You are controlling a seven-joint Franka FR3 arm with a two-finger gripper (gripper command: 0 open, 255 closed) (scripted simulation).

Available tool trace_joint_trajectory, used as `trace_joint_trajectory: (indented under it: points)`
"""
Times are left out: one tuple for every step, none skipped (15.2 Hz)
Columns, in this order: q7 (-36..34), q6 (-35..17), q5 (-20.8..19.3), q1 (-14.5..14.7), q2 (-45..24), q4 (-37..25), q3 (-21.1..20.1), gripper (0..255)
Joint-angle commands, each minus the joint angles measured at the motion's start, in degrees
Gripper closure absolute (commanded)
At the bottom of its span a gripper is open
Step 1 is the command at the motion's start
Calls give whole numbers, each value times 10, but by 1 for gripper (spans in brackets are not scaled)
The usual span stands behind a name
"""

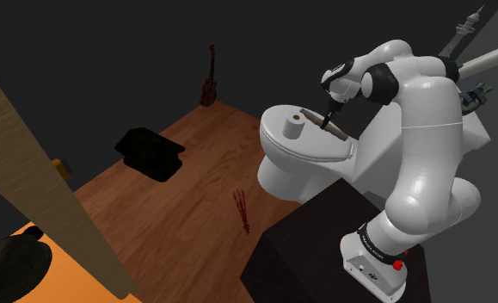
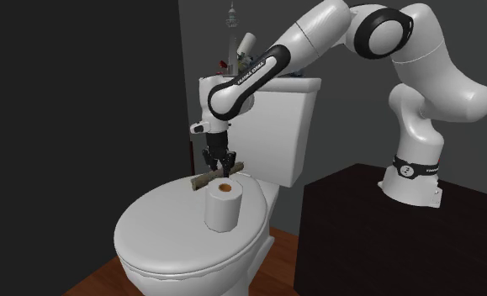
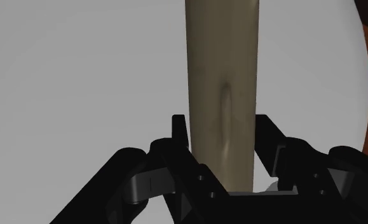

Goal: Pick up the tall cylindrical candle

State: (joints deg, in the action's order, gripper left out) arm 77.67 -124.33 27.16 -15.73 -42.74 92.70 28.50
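1. Looking along the gripper [image 3: 220, 124], you see its two black fingers [image 3: 180, 130] well apart, pressed against opposite sides of the candle [image 3: 220, 63], which they clasp near its middle.
2. You find the candle, a long dull olive-brown cylinder, lying on its side towards the back of the white toilet lid [image 2: 166, 227], not standing upright. You cannot tell whether it is touching the toilet lid or lifted just clear of it.
3. In the second exterior view you see the gripper [image 2: 219, 166] pointing straight down over the back of the toilet lid, with the candle [image 2: 201, 178] sticking out on both sides of it.
4. You see a white paper roll [image 2: 223, 206] standing upright near the middle of the toilet lid, just in front of the candle and apart from it.
5. In the shoulder view, note the arm [image 1: 423, 129] reaching over the back edge of the toilet lid [image 1: 281, 116], with the gripper [image 1: 330, 119] on the candle [image 1: 341, 133] and the paper roll [image 1: 294, 126] beside them.
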Motion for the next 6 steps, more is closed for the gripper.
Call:
trace_joint_trajectory:
  points:
    - [-4,10,-5,4,11,0,4,255]
    - [-6,15,-8,5,16,0,6,255]
    - [-7,20,-10,6,20,-1,8,255]
    - [-9,25,-13,7,25,-1,10,255]
    - [-9,25,-13,7,26,-1,11,255]
    - [-9,25,-13,7,26,-1,11,255]
